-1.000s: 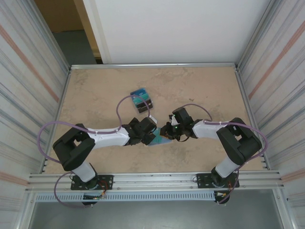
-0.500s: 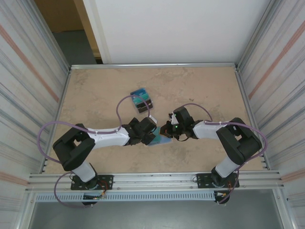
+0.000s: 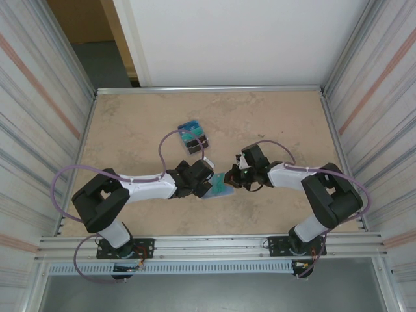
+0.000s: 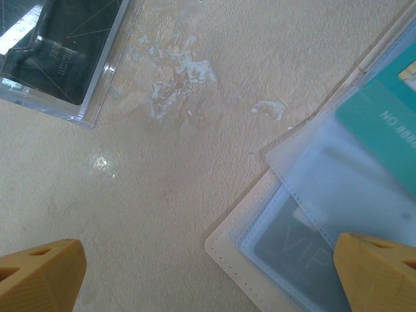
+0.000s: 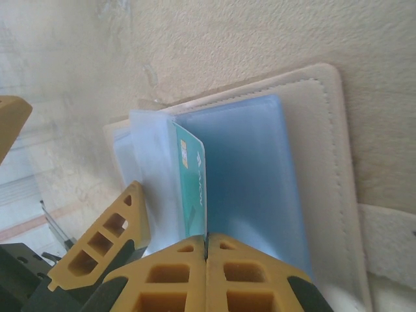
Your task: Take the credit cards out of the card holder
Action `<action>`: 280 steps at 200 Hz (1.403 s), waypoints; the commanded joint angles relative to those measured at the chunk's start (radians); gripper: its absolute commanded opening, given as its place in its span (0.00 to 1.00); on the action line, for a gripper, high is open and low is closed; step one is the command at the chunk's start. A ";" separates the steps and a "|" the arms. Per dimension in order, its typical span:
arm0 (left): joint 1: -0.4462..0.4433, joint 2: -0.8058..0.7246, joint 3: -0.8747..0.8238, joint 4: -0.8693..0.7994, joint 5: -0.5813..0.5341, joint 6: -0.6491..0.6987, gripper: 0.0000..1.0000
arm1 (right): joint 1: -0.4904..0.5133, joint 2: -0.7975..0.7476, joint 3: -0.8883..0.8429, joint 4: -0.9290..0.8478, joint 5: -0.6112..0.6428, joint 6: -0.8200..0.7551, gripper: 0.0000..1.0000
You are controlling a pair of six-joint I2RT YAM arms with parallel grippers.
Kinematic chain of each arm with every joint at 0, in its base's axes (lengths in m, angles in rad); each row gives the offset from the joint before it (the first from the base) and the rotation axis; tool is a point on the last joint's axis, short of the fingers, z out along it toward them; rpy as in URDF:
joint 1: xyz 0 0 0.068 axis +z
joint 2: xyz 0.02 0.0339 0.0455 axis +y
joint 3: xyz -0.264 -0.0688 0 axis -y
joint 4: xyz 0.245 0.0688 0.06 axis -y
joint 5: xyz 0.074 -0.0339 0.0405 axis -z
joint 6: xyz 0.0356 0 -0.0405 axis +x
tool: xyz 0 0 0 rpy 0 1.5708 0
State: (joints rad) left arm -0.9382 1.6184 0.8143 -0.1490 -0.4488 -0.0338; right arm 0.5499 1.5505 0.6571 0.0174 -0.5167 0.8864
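credit card [image 4: 380, 127], teal, printed "no 88…"; dark card [image 4: 292, 244] reads "vip"

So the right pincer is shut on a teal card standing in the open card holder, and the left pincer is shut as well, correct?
Wrong on the left: the left pincer is wide open, its fingertips far apart in the left wrist view. The right pincer is shut on the teal card in the open card holder.

One card holder [image 5: 322, 130], teal cards [image 5: 193, 188], one clear plastic case [image 4: 99, 83]
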 commanded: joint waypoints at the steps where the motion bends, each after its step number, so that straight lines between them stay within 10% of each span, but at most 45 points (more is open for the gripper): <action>1: -0.008 0.003 -0.008 -0.057 -0.025 -0.002 0.99 | -0.015 -0.044 0.024 -0.134 0.037 -0.060 0.00; 121: 0.008 -0.240 0.054 -0.077 -0.087 0.068 0.96 | 0.006 -0.274 0.105 -0.323 0.140 -0.283 0.00; 219: 0.320 -0.440 0.039 0.011 0.891 0.261 0.83 | 0.072 -0.317 0.287 -0.392 -0.003 -0.550 0.00; 280: 0.347 -0.377 0.146 -0.118 1.172 0.516 0.79 | 0.118 -0.274 0.418 -0.496 -0.089 -0.695 0.00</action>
State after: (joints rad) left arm -0.6094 1.2182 0.8982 -0.2047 0.5293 0.3370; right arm 0.6514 1.2552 1.0222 -0.4084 -0.5522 0.2893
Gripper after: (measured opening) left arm 0.802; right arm 0.055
